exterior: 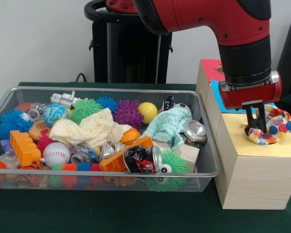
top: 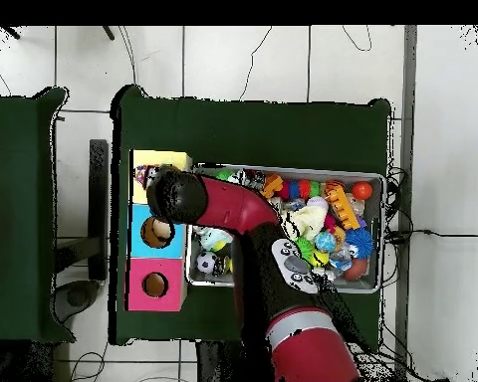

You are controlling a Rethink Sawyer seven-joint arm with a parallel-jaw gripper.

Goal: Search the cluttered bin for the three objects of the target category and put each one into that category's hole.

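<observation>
Over the yellow box [exterior: 254, 150], at the front view's right, the gripper [exterior: 255, 125] hangs from the red arm [exterior: 223, 19] w/ its black fingers [exterior: 252, 118] down on a confetti cloth [exterior: 273, 127]. The cloth sits bunched on the yellow top, covering the spot where the hole would be; the hole itself can't be seen in either view. The fingers look pressed close together against the cloth's left part, pinching it, though the exact grip is hard to tell at this angle.

Left of the box, just beside it, sits the bin [exterior: 203, 172] on a green table [exterior: 111, 213]. Inside: cream cloth [exterior: 89, 130] near the middle, mint cloth [exterior: 169, 125] to its right, purple spiky ball [exterior: 128, 113], yellow ball [exterior: 147, 112], baseball [exterior: 56, 154], orange block [exterior: 24, 147], crushed can [exterior: 143, 158], green spiky ball w/ an eye [exterior: 172, 165], blue spiky ball [exterior: 10, 121] at far left. No other confetti cloth shows in the bin from the front.

In the overhead view the arm [top: 243, 214] reaches across the bin [top: 374, 288] to the yellow box [top: 163, 159]; its end covers most of that top. Blue box [top: 136, 234] and red box [top: 135, 293] sit in a row w/ it, their holes [top: 159, 232] [top: 155, 286] open and in clear sight.
</observation>
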